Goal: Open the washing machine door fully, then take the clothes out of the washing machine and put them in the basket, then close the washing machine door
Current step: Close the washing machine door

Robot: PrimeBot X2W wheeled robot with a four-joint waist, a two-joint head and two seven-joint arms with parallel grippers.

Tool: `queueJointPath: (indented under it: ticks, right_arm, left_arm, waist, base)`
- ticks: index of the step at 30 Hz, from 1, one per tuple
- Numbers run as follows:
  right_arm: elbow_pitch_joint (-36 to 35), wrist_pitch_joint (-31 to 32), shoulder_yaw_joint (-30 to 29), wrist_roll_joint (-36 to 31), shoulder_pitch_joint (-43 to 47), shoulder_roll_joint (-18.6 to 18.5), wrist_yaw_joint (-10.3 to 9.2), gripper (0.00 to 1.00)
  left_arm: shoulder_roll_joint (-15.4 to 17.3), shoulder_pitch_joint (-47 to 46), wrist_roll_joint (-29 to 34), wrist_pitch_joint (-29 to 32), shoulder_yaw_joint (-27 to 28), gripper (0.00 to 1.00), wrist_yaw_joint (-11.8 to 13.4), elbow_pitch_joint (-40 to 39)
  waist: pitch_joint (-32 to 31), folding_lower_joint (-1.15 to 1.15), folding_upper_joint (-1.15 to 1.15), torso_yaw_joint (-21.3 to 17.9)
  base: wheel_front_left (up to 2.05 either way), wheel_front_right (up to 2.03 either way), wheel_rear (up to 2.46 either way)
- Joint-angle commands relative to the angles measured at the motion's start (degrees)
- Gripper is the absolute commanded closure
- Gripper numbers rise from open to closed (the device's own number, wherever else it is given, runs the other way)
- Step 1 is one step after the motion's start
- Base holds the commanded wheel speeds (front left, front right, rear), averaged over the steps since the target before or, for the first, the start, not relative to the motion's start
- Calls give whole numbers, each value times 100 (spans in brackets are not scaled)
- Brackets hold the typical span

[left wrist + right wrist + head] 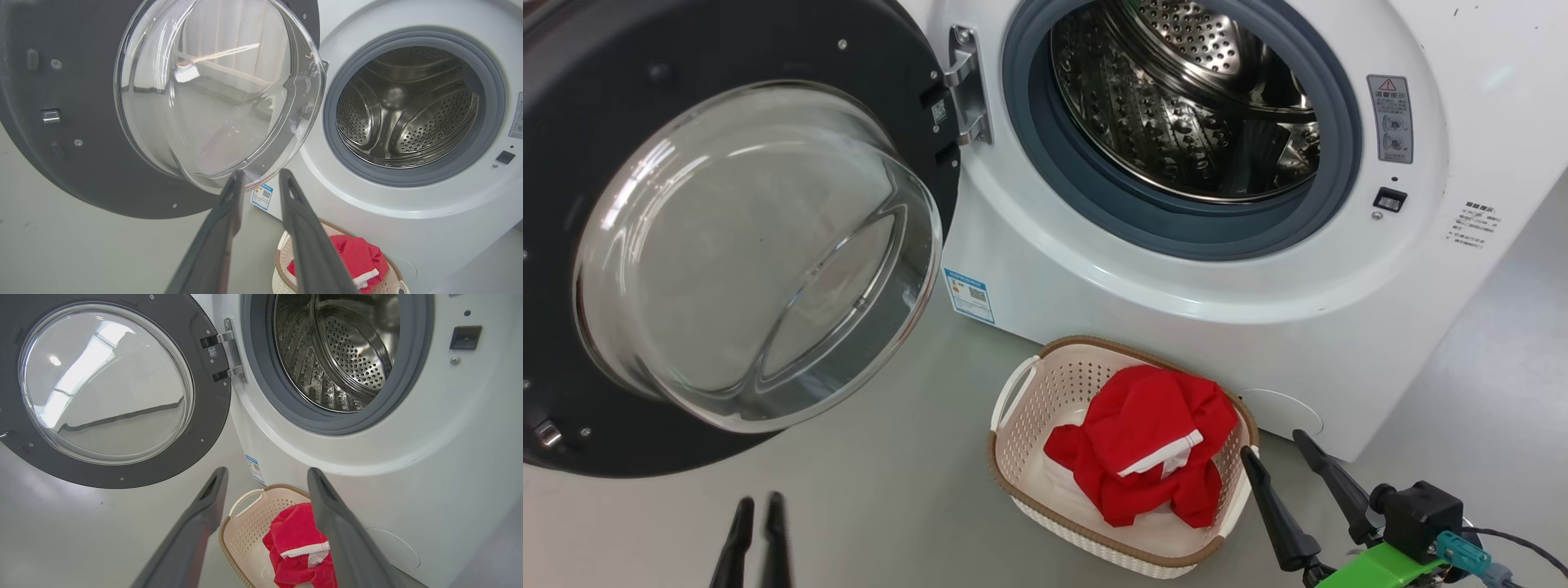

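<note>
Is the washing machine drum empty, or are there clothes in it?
Empty, as far as it shows: the drum is bare perforated steel, and the red clothes lie in the basket.

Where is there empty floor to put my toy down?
The floor below the washing machine door, left of the basket, is bare up to the left gripper. It is crowded on the right: the clothes lie in the basket, hard by the washing machine, with the right gripper beside it.
</note>
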Motion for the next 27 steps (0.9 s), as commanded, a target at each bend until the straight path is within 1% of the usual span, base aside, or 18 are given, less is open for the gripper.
queueJointPath:
  ticks: [1,4,6,7,9,11,13,15,18,20,22,24,27]
  right_arm:
    - [-125,-37,77,47,-145,-49,37,0]
    - [-151,-37,-15,28,-89,-27,37,0]
    - [-173,-37,-77,12,-50,-12,37,0]
    - [-202,-37,-159,-9,-21,3,37,0]
    - [-233,-37,-231,-29,0,13,37,0]
    - [-264,-37,-280,-48,21,20,37,0]
    - [-291,-37,-325,-66,45,30,37,0]
    - [-312,-37,-359,-86,66,42,37,0]
    - [-341,-37,-407,-112,73,56,37,0]
    - [-359,-37,-433,-128,73,64,37,0]
    - [-371,-37,-446,-141,77,71,37,0]
    - [-382,-37,-456,-152,84,75,37,0]
    - [-402,-37,-471,-161,97,79,37,0]
  left_arm:
    - [34,-240,38,-28,269,100,-53,-219]
    - [34,-423,222,-28,483,100,-223,-410]
    - [34,-606,316,-28,753,100,-336,-617]
    - [34,-839,377,-28,1110,100,-455,-873]
    - [94,-1114,470,-28,1474,100,-576,-1123]
    - [249,-1432,510,-28,1801,100,-664,-1328]
    - [494,-1786,516,-28,2065,100,-722,-1425]
    - [816,-2188,485,-28,2252,100,-756,-1415]
    - [1303,-2770,317,-28,2374,100,-776,-1243]
    - [1627,-3096,139,-28,2345,100,-779,-1040]
    - [1896,-3425,-137,-28,2352,100,-780,-726]
    - [2098,-3733,-492,-28,2393,100,-780,-319]
    - [2405,-4101,-1048,-28,2411,100,-781,483]
  waist:
    - [-2,0,0,-5]
    - [2,0,0,-9]
    - [8,0,0,-11]
    - [28,0,0,-10]
    - [56,0,0,-8]
    - [89,0,0,-2]
    - [123,0,0,4]
    - [159,0,0,8]
    - [232,0,0,23]
    - [275,0,0,36]
    - [310,0,0,47]
    - [333,0,0,56]
    - [358,0,0,59]
  base:
    - [0,0,0]
    - [0,0,0]
    - [0,0,0]
    - [0,0,0]
    - [0,0,0]
    - [0,0,0]
    - [0,0,0]
    - [0,0,0]
    - [0,0,0]
    - [0,0,0]
    - [0,0,0]
    - [0,0,0]
    - [0,0,0]
